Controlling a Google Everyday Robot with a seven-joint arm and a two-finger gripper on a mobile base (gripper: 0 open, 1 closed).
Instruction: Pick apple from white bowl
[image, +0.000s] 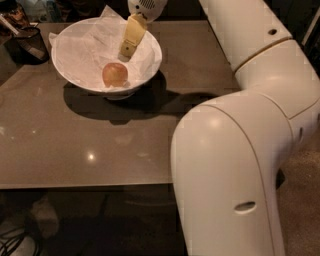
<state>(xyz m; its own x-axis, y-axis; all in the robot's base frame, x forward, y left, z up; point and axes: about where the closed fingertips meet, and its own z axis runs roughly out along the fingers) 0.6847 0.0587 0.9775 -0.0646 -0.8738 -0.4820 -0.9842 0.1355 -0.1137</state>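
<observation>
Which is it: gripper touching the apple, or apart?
Apart. Camera view shows the gripper over the white bowl, up-right of the apple, with white paper visible between them.

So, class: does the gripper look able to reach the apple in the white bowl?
Probably yes. The gripper hangs over the white bowl, close above the apple. The apple lies uncovered on the crumpled paper, with nothing between it and the gripper, so the way down looks free.
</observation>
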